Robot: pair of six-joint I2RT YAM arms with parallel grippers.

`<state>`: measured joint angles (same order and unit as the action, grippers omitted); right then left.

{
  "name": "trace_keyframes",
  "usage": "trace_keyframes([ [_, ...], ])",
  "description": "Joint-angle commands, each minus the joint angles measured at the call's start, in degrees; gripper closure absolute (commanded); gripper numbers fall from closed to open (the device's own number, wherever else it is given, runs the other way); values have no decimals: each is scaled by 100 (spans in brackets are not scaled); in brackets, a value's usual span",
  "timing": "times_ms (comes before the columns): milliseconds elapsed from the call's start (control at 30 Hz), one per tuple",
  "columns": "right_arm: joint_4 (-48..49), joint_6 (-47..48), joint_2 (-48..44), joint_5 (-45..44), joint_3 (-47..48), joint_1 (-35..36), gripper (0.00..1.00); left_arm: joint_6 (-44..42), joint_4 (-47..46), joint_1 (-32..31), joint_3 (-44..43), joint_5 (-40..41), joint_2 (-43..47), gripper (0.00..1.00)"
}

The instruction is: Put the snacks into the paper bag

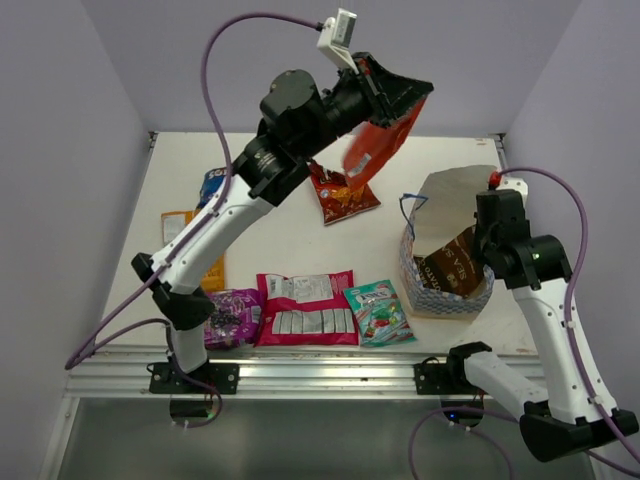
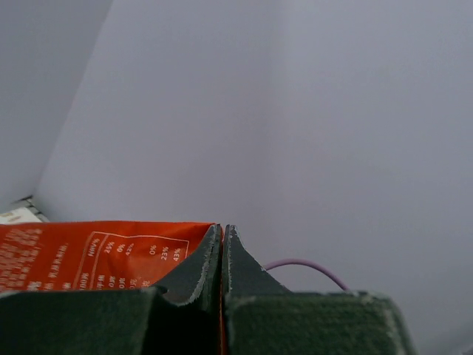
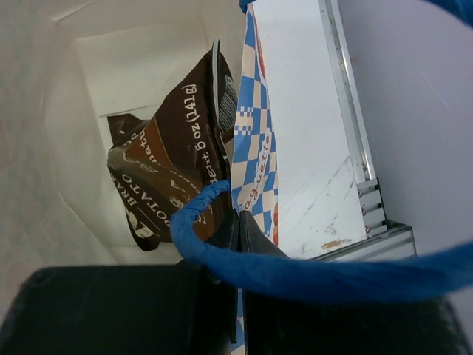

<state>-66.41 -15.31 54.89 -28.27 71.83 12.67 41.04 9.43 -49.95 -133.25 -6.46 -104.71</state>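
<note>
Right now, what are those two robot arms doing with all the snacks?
They are packing snacks. The left gripper is shut on an orange packet and holds it high over the table, not yet above the paper bag. The right gripper pinches the bag's wall. A brown packet already sits inside. A red packet, pink packet, purple packet and teal packet lie on the table.

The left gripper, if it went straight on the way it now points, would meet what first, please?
Probably the pale lavender wall. In the left wrist view the left gripper, shut on the orange packet, faces only that bare wall; nothing else lies ahead, though its distance is unclear.
</note>
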Motion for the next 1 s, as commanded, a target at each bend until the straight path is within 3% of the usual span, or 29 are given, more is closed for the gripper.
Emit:
trace_keyframes([
  [0, -214, -121, -110, 173, 156, -27, 100, 816, -1223, -128, -209, -812, -137, 100],
  [133, -267, -156, -172, 164, 164, -27, 100, 1038, -1452, -234, -1000, -1147, -656, 100],
  [400, -416, -279, -348, 155, 120, -27, 100, 1239, -2015, -278, -606, -1472, -586, 100],
  [733, -618, -464, -506, 138, 156, -27, 100, 1135, -1840, -638, 308, -1666, -244, 100],
  [967, -741, -622, -585, 129, 138, -27, 100, 977, -1708, -744, 335, -1648, -138, 100],
])
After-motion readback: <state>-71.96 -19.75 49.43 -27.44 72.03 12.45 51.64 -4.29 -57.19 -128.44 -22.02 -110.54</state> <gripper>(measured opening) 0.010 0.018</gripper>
